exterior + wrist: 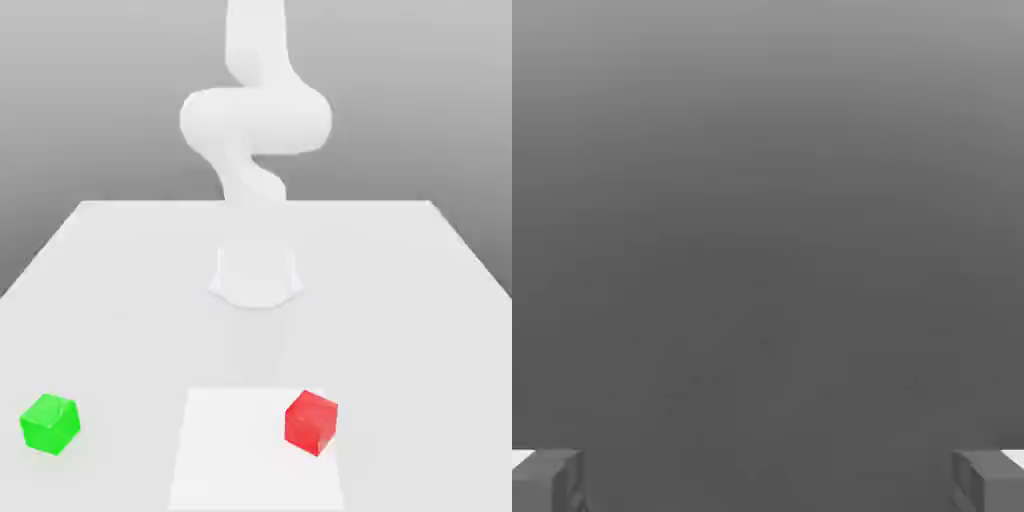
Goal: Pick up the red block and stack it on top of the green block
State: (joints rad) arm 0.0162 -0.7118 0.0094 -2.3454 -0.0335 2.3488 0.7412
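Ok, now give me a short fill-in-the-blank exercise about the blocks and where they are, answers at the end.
The block nearer the exterior view's left edge is coloured ____.
The red block appears towards the exterior view's ____ side, by the edge of the white patch.
In the hand view, the gripper's jaws stand ____.

Missing words: green; right; open

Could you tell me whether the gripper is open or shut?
Open: in the hand view, the gripper's two fingers stand wide apart.

Sim lab: robot arm [256, 120], plain tabletop [120, 310], grey b/g
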